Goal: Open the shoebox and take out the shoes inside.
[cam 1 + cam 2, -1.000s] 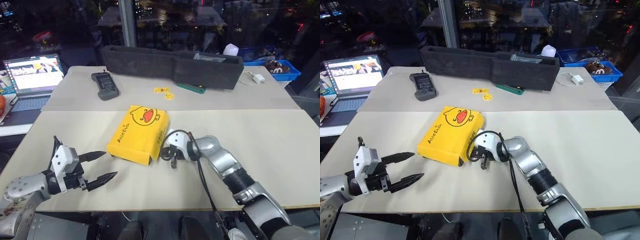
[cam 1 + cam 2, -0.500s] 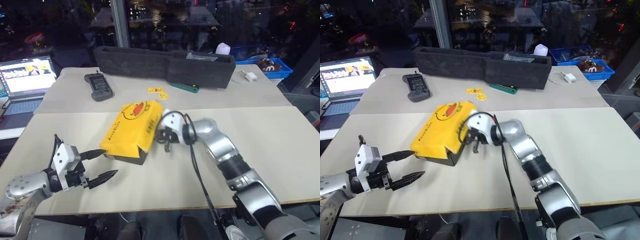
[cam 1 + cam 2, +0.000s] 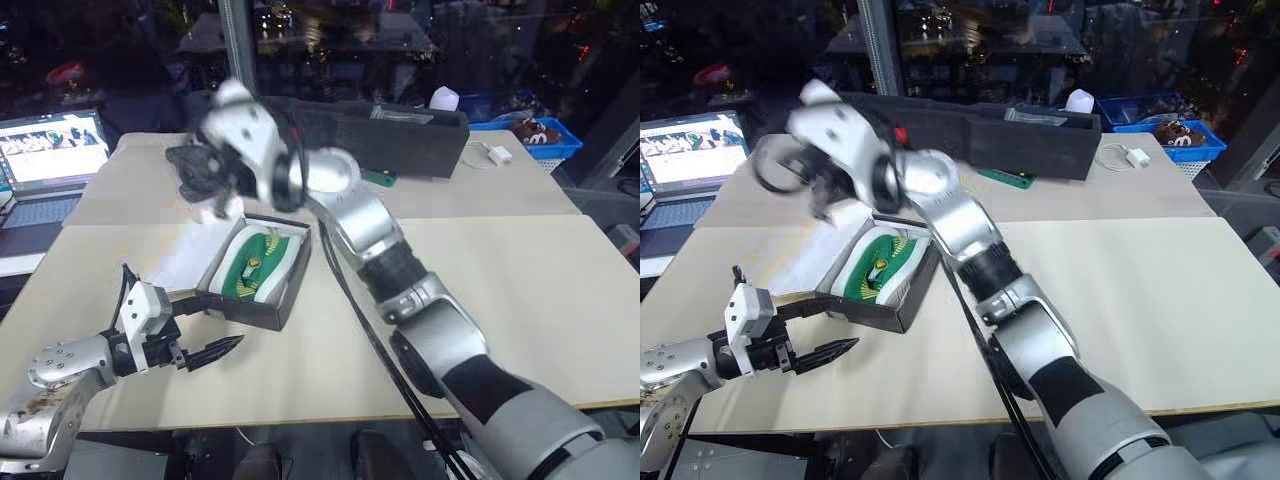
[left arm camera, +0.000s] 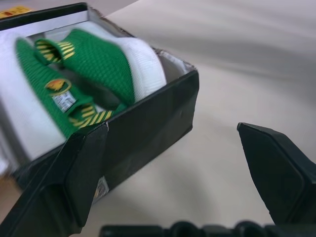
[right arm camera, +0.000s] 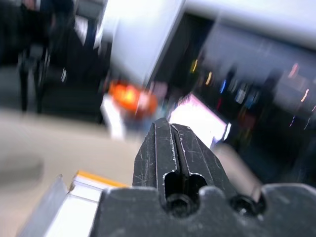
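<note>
On the table [image 3: 520,290], the shoebox [image 3: 252,290] stood open, shoes [image 3: 256,268] inside. Left gripper [image 3: 205,325], jaws spread, bracketed its near corner, apparently steadying it. Right gripper [image 3: 195,178], fingers closed and empty, was raised above the lid.

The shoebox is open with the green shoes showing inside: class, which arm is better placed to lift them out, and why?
Probably the right. The left gripper is open at the near corner of the shoebox, apparently steadying it. The right gripper is shut but free, raised above the box's far side.
</note>
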